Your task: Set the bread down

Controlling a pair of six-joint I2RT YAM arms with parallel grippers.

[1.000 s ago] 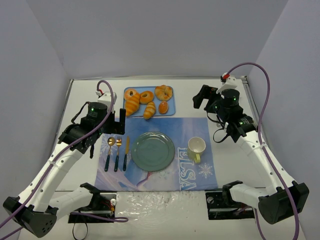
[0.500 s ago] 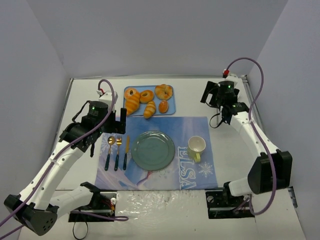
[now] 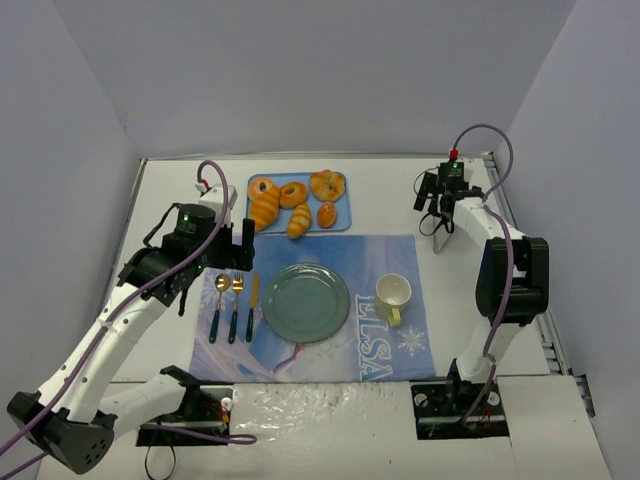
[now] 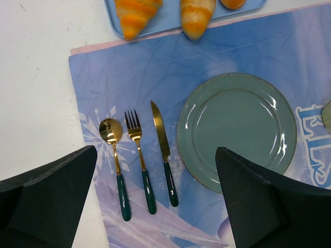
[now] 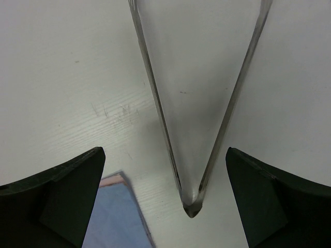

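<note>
The bread (image 3: 326, 214), a small smooth golden bun, lies on the blue tray (image 3: 340, 226) with the other pastries at the back. Only its edge shows at the top of the left wrist view (image 4: 232, 3). My left gripper (image 3: 243, 246) is open and empty, hovering over the cutlery left of the green plate (image 3: 306, 301); in its own view (image 4: 156, 151) the jaws straddle the knife and the plate's edge. My right gripper (image 3: 432, 205) is open at the far right. In the right wrist view (image 5: 165, 151) its jaws stand either side of metal tongs (image 5: 194, 129) lying on the white table.
Ridged croissants (image 3: 264, 211) and round buns (image 3: 327, 183) share the tray. A spoon, fork and knife (image 4: 163, 150) lie left of the plate on the blue placemat (image 3: 390, 345). A pale yellow mug (image 3: 393, 293) stands right of the plate. The placemat's corner (image 5: 116, 217) shows beside the tongs.
My right arm has stretched out toward the back right, bringing its open gripper down over the tongs. My left arm and the pastries have not moved.
</note>
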